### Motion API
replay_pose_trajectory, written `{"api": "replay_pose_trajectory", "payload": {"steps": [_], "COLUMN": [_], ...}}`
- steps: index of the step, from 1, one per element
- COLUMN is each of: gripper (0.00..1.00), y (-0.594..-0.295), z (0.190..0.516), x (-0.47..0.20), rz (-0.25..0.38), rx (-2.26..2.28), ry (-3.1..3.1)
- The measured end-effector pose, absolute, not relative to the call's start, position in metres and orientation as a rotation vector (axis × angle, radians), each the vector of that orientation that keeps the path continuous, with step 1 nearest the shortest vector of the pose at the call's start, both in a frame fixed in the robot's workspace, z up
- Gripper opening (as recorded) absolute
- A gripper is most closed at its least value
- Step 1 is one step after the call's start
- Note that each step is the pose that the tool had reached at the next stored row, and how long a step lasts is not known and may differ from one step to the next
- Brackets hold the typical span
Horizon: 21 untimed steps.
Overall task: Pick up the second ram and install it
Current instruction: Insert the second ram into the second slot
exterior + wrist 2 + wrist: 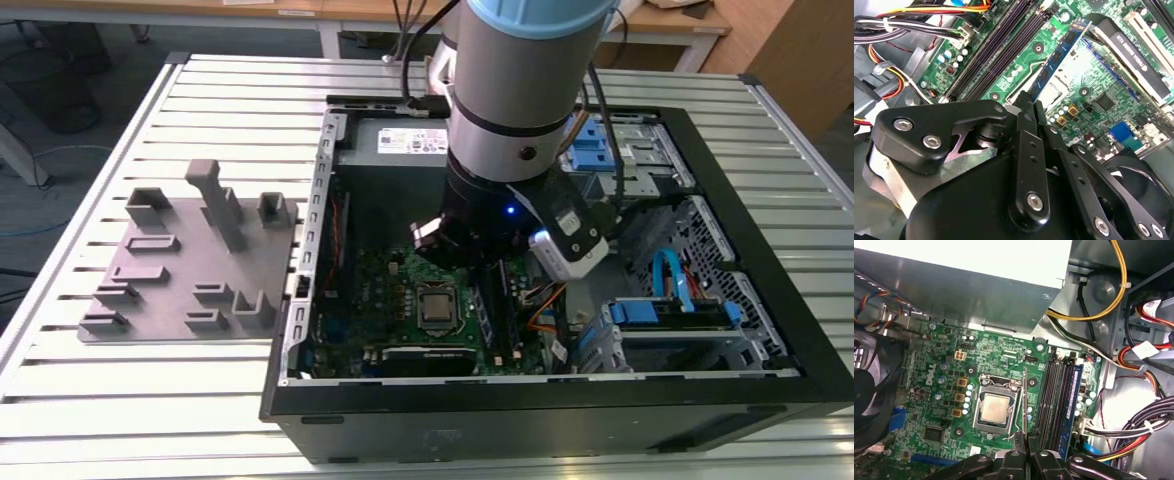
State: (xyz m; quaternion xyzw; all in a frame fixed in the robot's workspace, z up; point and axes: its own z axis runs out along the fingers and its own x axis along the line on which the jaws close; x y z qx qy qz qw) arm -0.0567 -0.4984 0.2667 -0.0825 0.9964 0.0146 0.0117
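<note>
Exterior view: you have the arm (521, 100) reaching down into the open case (534, 400), which lies on its side on the slatted table (200, 90). The wrist is over the board (400, 290), just above the CPU (437, 303). The grey tray (174, 270) sits on the table at the exterior view's left, just beside the case. You cannot make out the fingers from here.

Second wrist view: your gripper (1029, 102) is pinching the second ram (1059, 57) by one end, with the fingers pressed against its flat sides. The stick runs straight out from the fingertips, bluish with a pale label strip. It hangs over the CPU socket area, apart from the board below. The dark slots (994, 55) run alongside it, near but offset to one side, so the stick is not lined up over a slot.

First wrist view: you see the ram (1025, 400) edge-on as a thin line rising from the gripper (1026, 442). It crosses the socket frame on the side of the CPU (994, 407) nearer the slots. Another stick (1074, 405), blue, is already seated in the slot farthest from the CPU; the slots (1051, 400) between it and the held ram look empty. A fan (869, 390) sits at the board's far edge, and cable bundles (1134, 430) lie beyond the slots.
</note>
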Motion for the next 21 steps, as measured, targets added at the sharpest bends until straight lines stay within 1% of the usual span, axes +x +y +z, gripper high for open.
{"api": "replay_pose_trajectory", "payload": {"steps": [21], "gripper": [0.14], "y": [-0.4984], "z": [0.2667], "x": [-0.0567], "rz": [0.044], "rx": [-0.117], "ry": [3.114]}}
